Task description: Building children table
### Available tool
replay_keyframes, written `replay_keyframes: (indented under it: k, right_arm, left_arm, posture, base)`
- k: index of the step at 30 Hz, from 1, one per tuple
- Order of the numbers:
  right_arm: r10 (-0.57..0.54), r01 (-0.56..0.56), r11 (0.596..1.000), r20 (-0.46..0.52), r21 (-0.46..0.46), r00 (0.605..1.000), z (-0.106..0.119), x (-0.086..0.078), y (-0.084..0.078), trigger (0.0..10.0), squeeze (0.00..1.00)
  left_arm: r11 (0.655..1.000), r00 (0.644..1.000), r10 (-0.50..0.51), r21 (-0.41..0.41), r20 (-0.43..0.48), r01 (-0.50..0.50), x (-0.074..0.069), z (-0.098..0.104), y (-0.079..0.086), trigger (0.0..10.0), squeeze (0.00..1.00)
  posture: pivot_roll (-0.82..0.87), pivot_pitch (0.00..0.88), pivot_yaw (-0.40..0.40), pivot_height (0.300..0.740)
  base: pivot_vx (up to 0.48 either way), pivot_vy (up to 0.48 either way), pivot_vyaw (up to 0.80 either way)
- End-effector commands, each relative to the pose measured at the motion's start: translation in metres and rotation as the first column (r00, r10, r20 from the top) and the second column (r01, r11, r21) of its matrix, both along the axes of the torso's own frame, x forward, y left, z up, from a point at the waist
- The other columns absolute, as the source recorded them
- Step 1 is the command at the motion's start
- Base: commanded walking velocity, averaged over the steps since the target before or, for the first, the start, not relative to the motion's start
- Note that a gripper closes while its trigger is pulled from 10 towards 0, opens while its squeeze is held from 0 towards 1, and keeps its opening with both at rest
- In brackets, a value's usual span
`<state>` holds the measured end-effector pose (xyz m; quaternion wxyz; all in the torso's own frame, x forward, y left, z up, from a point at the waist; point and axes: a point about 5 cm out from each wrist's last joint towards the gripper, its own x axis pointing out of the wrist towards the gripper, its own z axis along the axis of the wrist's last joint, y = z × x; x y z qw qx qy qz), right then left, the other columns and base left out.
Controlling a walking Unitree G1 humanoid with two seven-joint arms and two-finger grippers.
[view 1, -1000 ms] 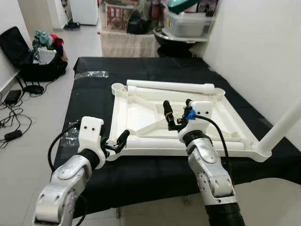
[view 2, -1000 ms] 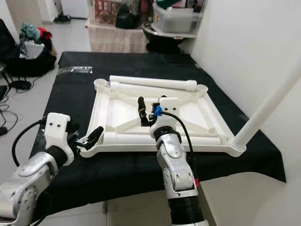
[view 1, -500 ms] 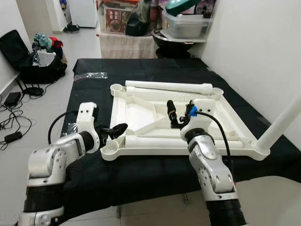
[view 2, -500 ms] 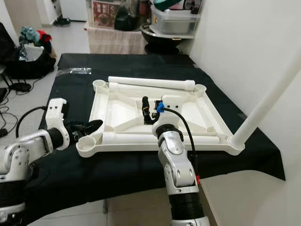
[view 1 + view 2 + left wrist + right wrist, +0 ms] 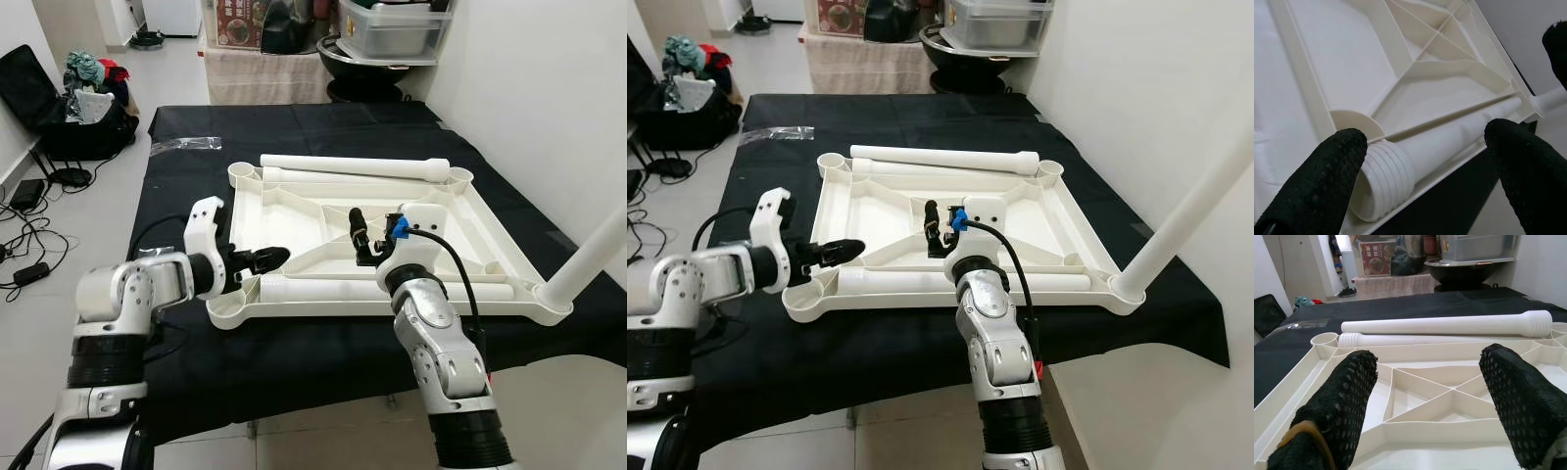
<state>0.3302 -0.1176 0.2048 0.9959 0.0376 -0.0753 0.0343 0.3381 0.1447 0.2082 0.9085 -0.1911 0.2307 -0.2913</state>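
The table top (image 5: 294,230) lies upside down on the black worktop (image 5: 186,196), ribs up, so legs can go in. Your left gripper (image 5: 263,258), open and empty, straddles the near leg (image 5: 392,291); your right gripper (image 5: 364,235) hovers open above the ribs.

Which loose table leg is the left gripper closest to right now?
The leg lying along the tabletop's near edge; the left gripper hovers open at its threaded end. The other two lie at the far edge.
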Motion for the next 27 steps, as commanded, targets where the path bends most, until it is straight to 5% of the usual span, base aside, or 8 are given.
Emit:
replay_keyframes:
  k: [1, 7, 11, 27]
  right_arm:
    - [-0.017, 0.017, 1.000, -0.025, 0.000, 1.000, -0.003, 0.002, -0.003, 10.0, 0.00]
    - [-0.031, 0.031, 1.000, -0.037, -0.001, 0.999, -0.006, 0.003, -0.005, 10.0, 0.00]
    - [-0.035, 0.035, 0.999, -0.049, 0.001, 0.998, -0.009, 0.003, -0.005, 10.0, 0.00]
    - [-0.042, 0.043, 0.999, -0.046, 0.010, 0.998, -0.006, 0.004, -0.007, 10.0, 0.00]
  left_arm:
    - [1.000, 0.999, -0.030, -0.001, -0.042, 0.030, -0.001, -0.003, -0.004, 10.0, 0.00]
    - [0.997, 0.992, -0.072, 0.019, -0.107, 0.074, -0.004, -0.002, -0.009, 10.0, 0.00]
    - [0.995, 0.993, -0.012, 0.093, -0.121, 0.024, -0.002, 0.000, 0.002, 10.0, 0.00]
    - [0.996, 0.982, -0.008, 0.082, -0.186, 0.024, -0.003, -0.008, 0.000, 10.0, 0.00]
  posture:
    - [0.08, 0.115, -0.074, 0.740]
    - [0.08, 0.106, -0.073, 0.740]
    - [0.09, 0.099, -0.071, 0.740]
    - [0.07, 0.092, -0.068, 0.740]
  base:
    - [0.000, 0.000, 0.00]
    - [0.000, 0.000, 0.00]
    - [0.000, 0.000, 0.00]
    - [0.000, 0.000, 0.00]
